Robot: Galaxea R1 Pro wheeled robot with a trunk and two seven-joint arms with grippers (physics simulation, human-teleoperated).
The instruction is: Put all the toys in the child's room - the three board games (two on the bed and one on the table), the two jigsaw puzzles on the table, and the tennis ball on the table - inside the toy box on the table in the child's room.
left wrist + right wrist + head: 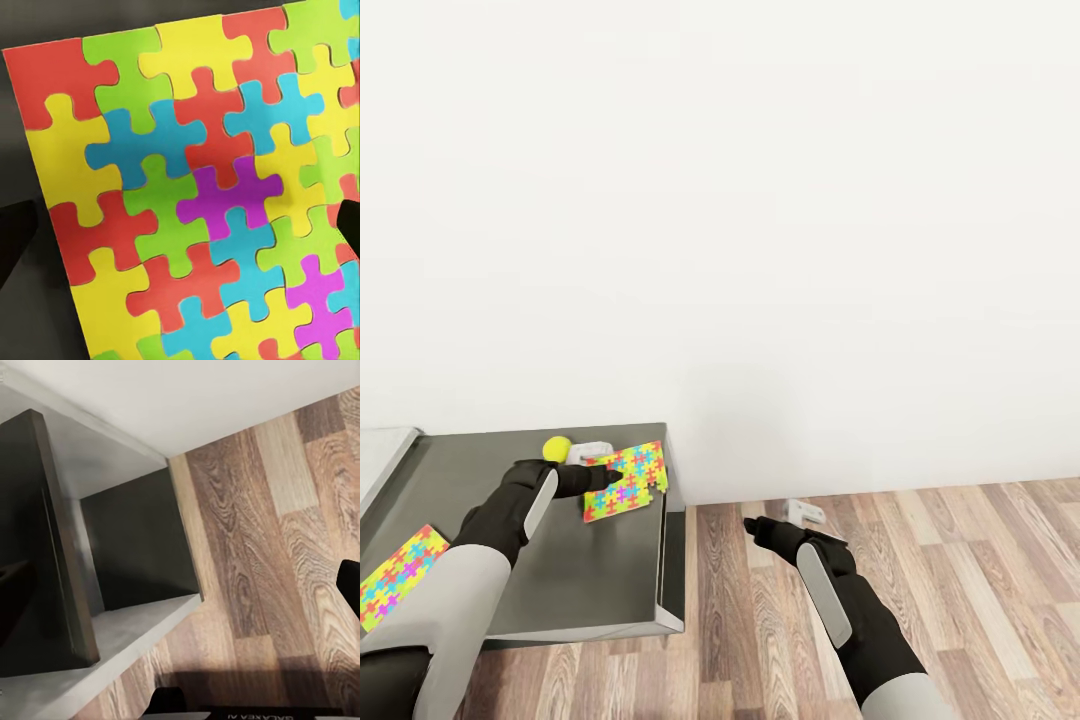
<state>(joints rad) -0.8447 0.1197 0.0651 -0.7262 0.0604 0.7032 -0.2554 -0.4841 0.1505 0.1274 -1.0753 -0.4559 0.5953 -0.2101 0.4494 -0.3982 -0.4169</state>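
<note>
While the left fingers (603, 478) are clamping the thin multicolour jigsaw sheet (626, 481) above the dark grey bench (560, 590), I'd be keeping it level; the right fingers (756, 526) are idling apart.

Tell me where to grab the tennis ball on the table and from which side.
Grip the tennis ball across its middle, coming straight down from above. It is round, so any width works, but the jigsaw puzzle and left gripper crowd its near side.

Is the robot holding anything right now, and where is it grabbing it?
The left gripper seems to pinch one jigsaw puzzle by its edge; the right gripper holds nothing.
</note>
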